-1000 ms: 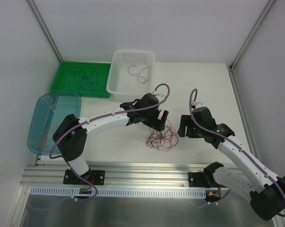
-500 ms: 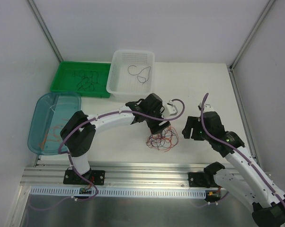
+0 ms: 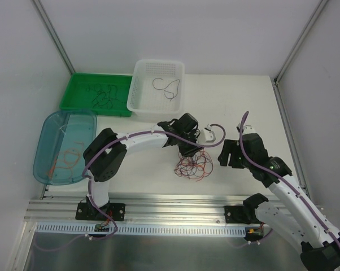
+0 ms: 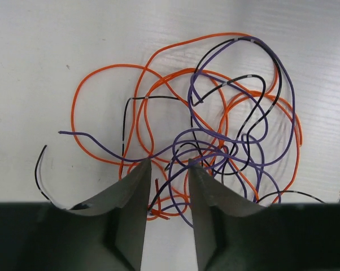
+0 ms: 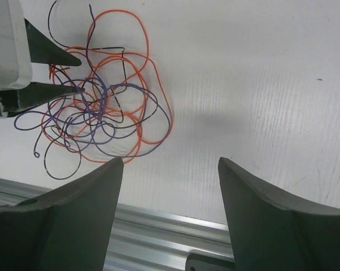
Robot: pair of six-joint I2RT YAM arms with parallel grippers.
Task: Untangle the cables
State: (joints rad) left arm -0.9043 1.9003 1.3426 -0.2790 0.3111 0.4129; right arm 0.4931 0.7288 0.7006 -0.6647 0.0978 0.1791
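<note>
Left pincer (image 4: 167,169) sits at the far edge of the cables (image 4: 215,130), tips a narrow gap apart, with a few orange and purple strands running between them but not nipped. In its view the tangle spreads up and to the right, lying mid-frame on the table (image 3: 243,101) in the top view. Right pincer (image 5: 170,186), spread wide and empty, hangs farther off, the tangle at upper left. One tangle, two pincers, three colours; the strands are too many to count.

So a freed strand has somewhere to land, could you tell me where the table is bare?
Bare: table right of the white basket, and the strip between tangle, left arm and rail. Crowded around the tangle: left gripper in it, right gripper beside.
</note>
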